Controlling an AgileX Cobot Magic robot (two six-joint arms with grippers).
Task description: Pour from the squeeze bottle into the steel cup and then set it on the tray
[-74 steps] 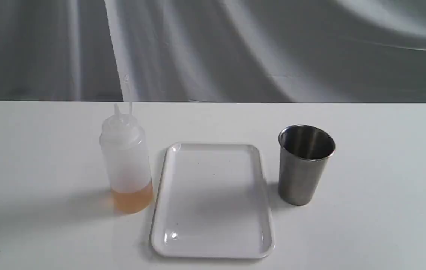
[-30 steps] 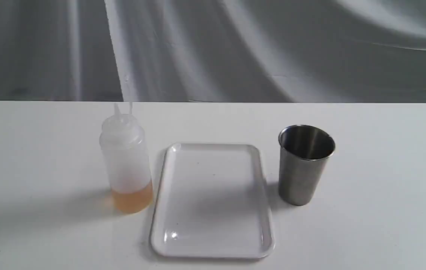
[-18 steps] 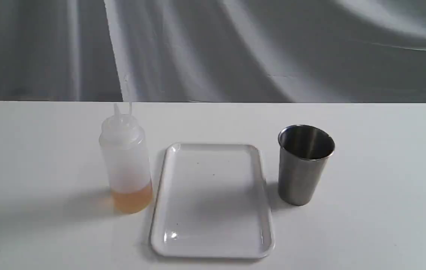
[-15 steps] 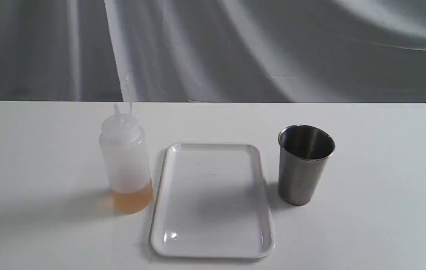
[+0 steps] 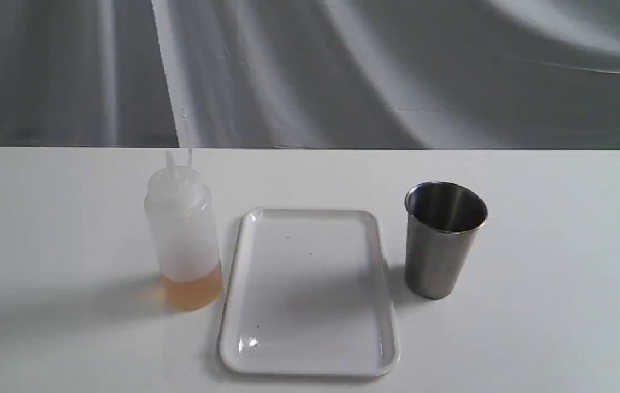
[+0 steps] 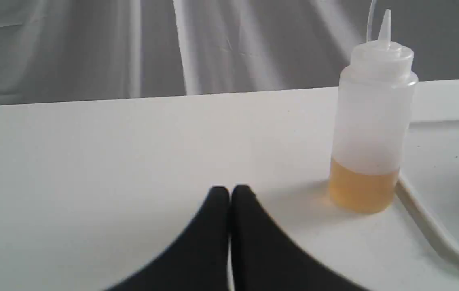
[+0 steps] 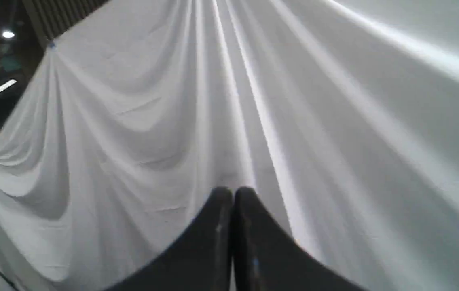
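Open the left tool (image 6: 229, 192) first: shut tip to tip, holding nothing, low over the tabletop (image 5: 42, 229) and apart from the bottle (image 5: 183, 234). Spread wide enough to clear the round body before closing in.

Find the bottle upright on the tabletop, just beside the left edge of the tray (image 5: 310, 289) and not on it, nozzle (image 5: 170, 158) up and uncapped, amber liquid (image 5: 192, 292) only in the bottom part. Come in from the open left side, away from the tray rim. Grip the body about midway, above the liquid line and below the dome, leaving room to tip. Squeeze only enough to hold, given walls likely soft; otherwise a risk of pushing liquid out early. Lift straight up before crossing.

Carry over the bare tray toward the cup (image 5: 441, 245), upright on the tabletop just right of the tray. Tilt with the nozzle over the mouth, close above the rim, without knocking the cup, probably light and easy to topple.

Leave the right tool (image 7: 232, 193) alone or bring in to steady the cup: also shut, empty, aimed at the backdrop cloth, absent from the exterior view.
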